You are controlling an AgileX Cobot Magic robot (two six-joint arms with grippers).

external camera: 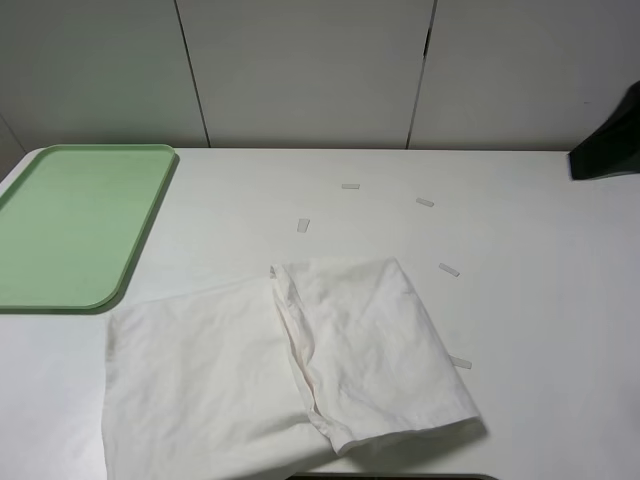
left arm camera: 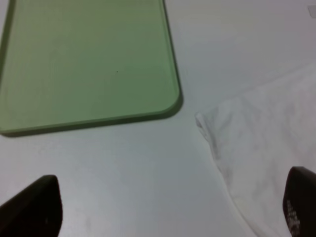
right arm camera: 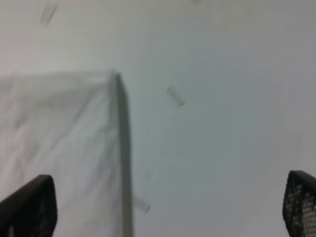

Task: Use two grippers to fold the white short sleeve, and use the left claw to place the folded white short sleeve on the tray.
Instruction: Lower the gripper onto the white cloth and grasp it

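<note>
The left claw [left arm camera: 165, 210] and right claw [right arm camera: 168, 210] are hanging apart, empty, and a one-layer pinch could be unfolding the white short sleeve [external camera: 290, 370].

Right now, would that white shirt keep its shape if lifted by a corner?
Probably not: the white short sleeve lies wrinkled and folded over itself, so it likely droops. Thin-looking fabric suggests light; pushed, it may bunch.

The white short sleeve [external camera: 200, 380] is thin, matt cloth, soft and creased. The tray [external camera: 70, 225] looks like smooth green plastic with a faint sheen. The counter [external camera: 540, 300] is smooth, matt white. The right pincer [right arm camera: 165, 207] has black, grid-textured pads [right arm camera: 300, 202].
</note>
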